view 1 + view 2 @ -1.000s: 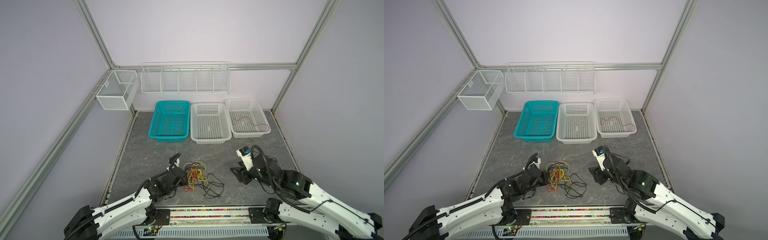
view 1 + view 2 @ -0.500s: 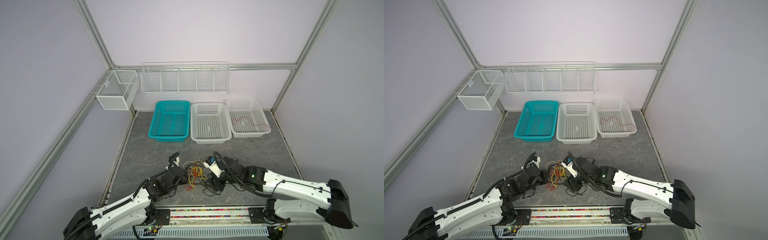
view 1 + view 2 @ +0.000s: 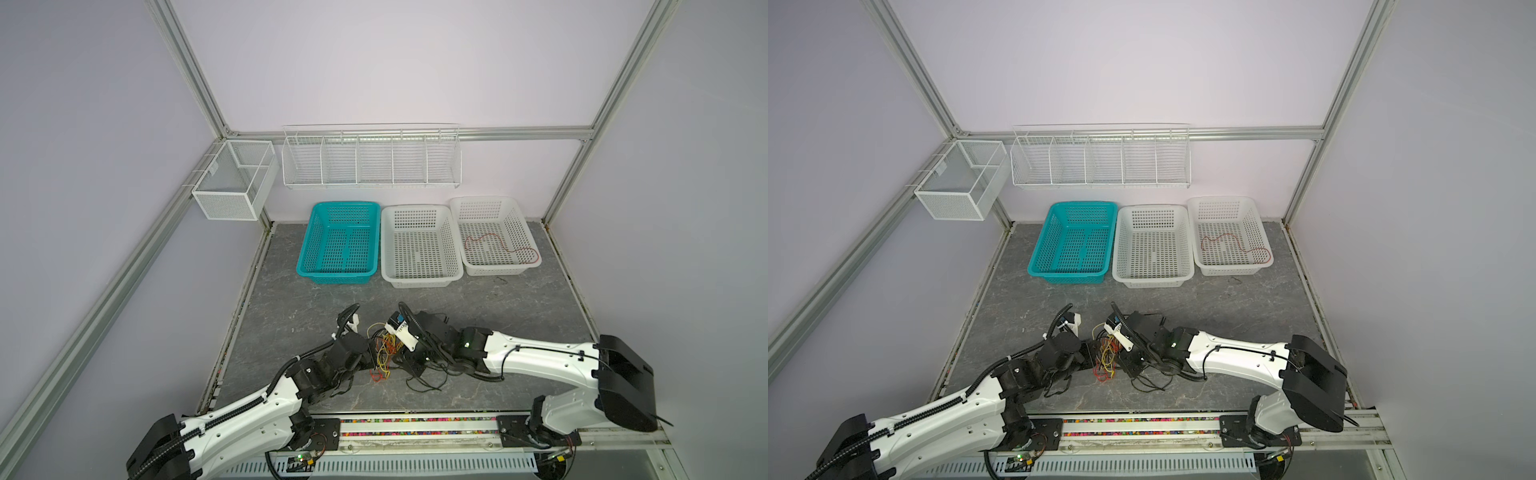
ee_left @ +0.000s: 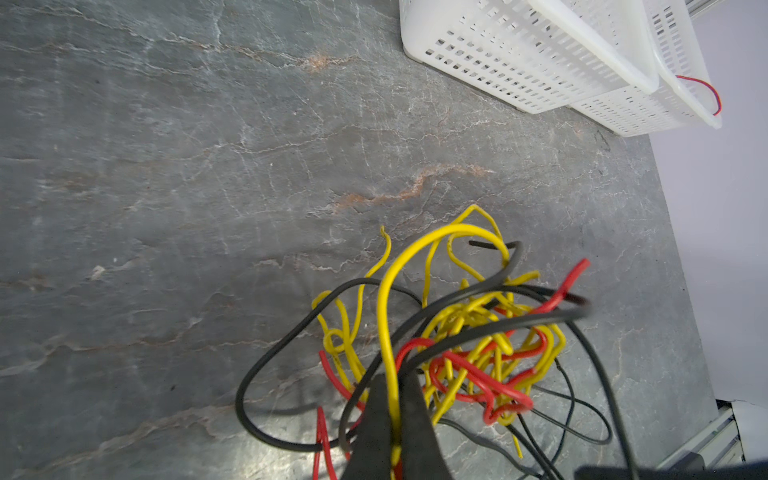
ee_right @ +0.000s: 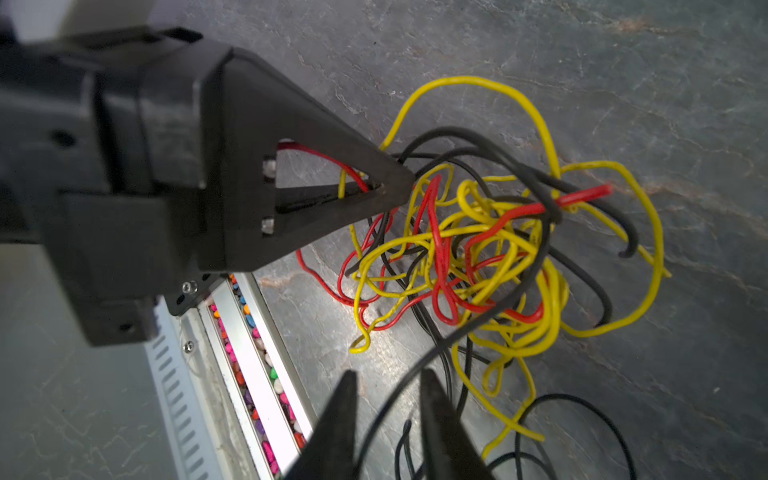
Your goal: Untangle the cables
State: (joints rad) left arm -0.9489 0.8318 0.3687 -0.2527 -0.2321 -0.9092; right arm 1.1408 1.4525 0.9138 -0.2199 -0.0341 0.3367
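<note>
Right gripper (image 5: 387,374), jaws slightly apart, straddles a thin black cable (image 5: 415,368) running lengthwise between them out of the red-yellow-black wire tangle (image 5: 478,249), whose yellow strand (image 4: 384,316) the left gripper (image 4: 395,378) clamps.

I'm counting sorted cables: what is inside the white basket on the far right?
One thin red cable lies curved across the floor of that white basket, and nothing else is visible in it. The inner face of its near wall is hidden in both top views.

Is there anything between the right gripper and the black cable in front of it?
Nothing visible: the black cable passes between the fingers of the right gripper, which stand apart. The tangle lies beyond its fingertips.
</note>
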